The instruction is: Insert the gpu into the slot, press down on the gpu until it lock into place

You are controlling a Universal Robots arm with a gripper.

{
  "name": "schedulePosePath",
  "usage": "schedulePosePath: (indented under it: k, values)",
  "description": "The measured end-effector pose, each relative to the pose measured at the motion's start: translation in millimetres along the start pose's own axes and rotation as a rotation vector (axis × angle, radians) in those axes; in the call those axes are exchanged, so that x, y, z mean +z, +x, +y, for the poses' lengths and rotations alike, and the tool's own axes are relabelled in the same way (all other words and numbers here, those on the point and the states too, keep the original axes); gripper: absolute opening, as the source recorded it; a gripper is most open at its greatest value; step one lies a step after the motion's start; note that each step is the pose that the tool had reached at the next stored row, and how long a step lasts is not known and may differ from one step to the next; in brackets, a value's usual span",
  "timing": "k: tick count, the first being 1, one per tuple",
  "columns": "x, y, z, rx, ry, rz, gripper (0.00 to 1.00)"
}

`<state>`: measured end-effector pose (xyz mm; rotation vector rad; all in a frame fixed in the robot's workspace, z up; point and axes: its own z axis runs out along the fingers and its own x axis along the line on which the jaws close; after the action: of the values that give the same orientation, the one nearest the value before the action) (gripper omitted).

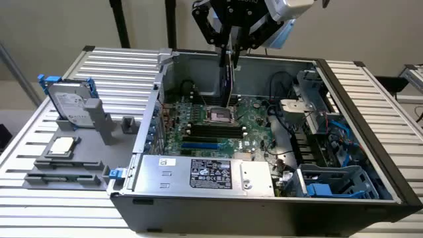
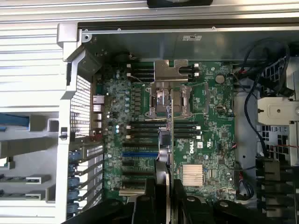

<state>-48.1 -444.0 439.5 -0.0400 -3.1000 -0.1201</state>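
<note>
On the slatted metal table [image 1: 53, 218] the open computer case [image 1: 264, 210] lies on its side. The green motherboard [image 1: 254, 124] faces up, with the silver power-supply box [image 1: 205, 173] along its near edge. Above the board hangs the gpu [image 1: 228, 79], held on edge and clear of everything below. Its lower end is over the processor socket [image 1: 220, 115], not over the connectors. The gripper [image 1: 231, 49] is pinched on the card's upper edge, one finger against each face, as the wrist view also shows [image 2: 164, 193]. The slot [image 1: 200, 146], a short blue strip beside the black memory slots [image 1: 215, 131], sits apart from the card, nearer the power supply. The step in hand looks like carrying and lining up, with insertion not yet begun. The card seems to stand crosswise to the slot, so seating it would need a turn, a shift over the strip and a straight descent.
</note>
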Motion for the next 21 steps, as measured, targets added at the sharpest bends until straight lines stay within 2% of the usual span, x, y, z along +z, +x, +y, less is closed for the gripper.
schedulePosePath:
  k: [14, 21]
  values:
    - [-0.3, 0.0, 0.0, -0.002, 0.0006, 0.0002, 0.26]
    - [0.1, 0.0, 0.0, -0.124, 0.0052, 0.0095, 0.26]
